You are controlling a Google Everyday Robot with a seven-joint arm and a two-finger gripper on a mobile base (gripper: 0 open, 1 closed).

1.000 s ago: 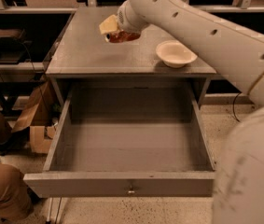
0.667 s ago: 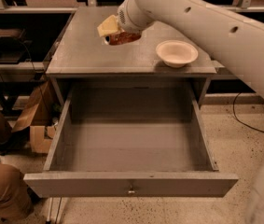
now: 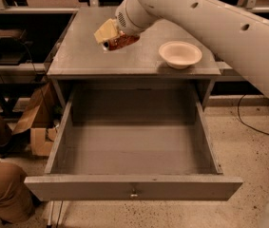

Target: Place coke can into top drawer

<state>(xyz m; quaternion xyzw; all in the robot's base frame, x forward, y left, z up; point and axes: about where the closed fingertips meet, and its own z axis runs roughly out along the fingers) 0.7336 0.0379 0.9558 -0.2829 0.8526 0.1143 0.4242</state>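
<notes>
Gripper (image 3: 112, 38) hangs over the counter (image 3: 84, 57) near its middle, jaws clamped on the coke can (image 3: 120, 42), which is held tilted with one end showing. A cream bowl (image 3: 180, 54) sits apart on the counter. Below, the top drawer (image 3: 186, 187) stands open.

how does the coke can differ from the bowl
The coke can is red-orange, the bowl cream. The tool holds the can tilted above the cabinet top at left; the bowl rests upright on it at right. The can looks smaller than the bowl. Neither is in the top drawer.
</notes>
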